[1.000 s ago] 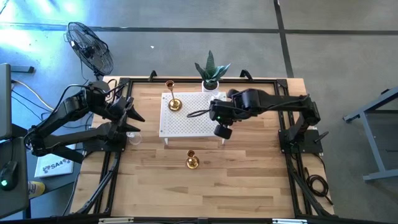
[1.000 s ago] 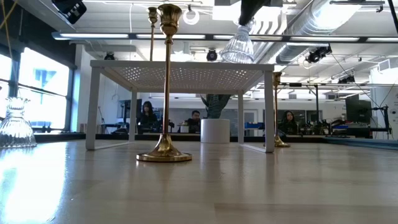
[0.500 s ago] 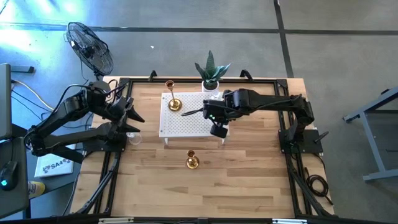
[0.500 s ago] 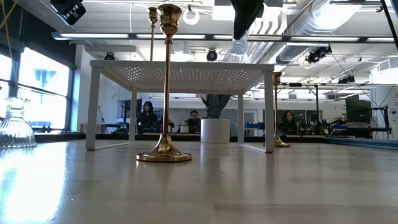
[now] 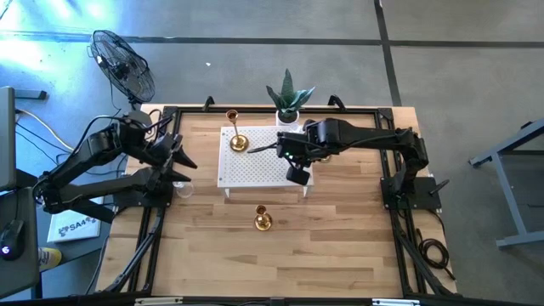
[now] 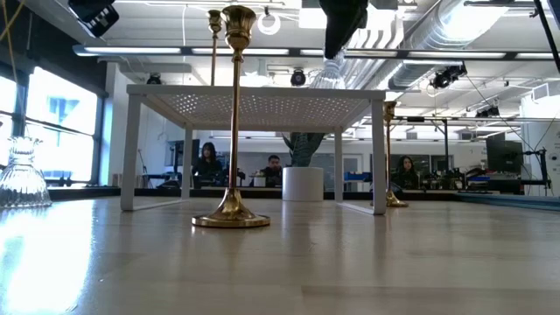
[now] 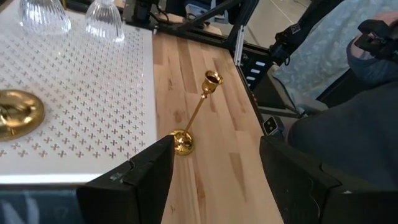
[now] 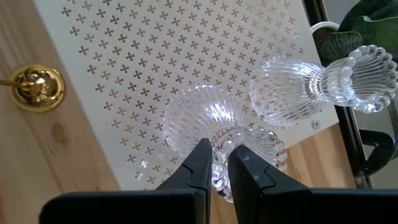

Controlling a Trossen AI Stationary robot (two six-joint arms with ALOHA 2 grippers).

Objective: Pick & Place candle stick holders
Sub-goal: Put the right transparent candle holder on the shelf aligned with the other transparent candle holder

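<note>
My right gripper (image 5: 287,156) is shut on a clear glass candle stick holder (image 8: 208,121) over the right part of the white perforated stand (image 5: 255,170). A second glass holder (image 8: 298,90) stands beside it on the stand. A gold holder (image 5: 238,141) stands on the stand's far left. Another gold one (image 5: 263,221) stands on the table in front of the stand. A third gold one (image 6: 389,157) shows in the low view, past the stand's right leg. A third glass holder (image 6: 22,175) stands on the table at the left. My left gripper (image 5: 187,161) is open and empty left of the stand. My right gripper pinches the glass holder's ribbed top cup (image 8: 231,144) between its two fingers (image 8: 198,163), coming from above and pointing down. The holder stands upright below the fingers, its flared base (image 8: 199,115) at the stand's top; whether it rests there I cannot tell.
A green plant in a white pot (image 5: 289,100) stands just behind the stand. A black frame (image 5: 161,212) runs along the table's edges. A fan (image 5: 123,64) stands off the far left corner. People sit in the room beyond the table (image 6: 208,162).
My right gripper has moved a little toward the table's left and far edges over the stand and come down, carrying the glass holder upright. The holder's base has sunk to the stand's top.
</note>
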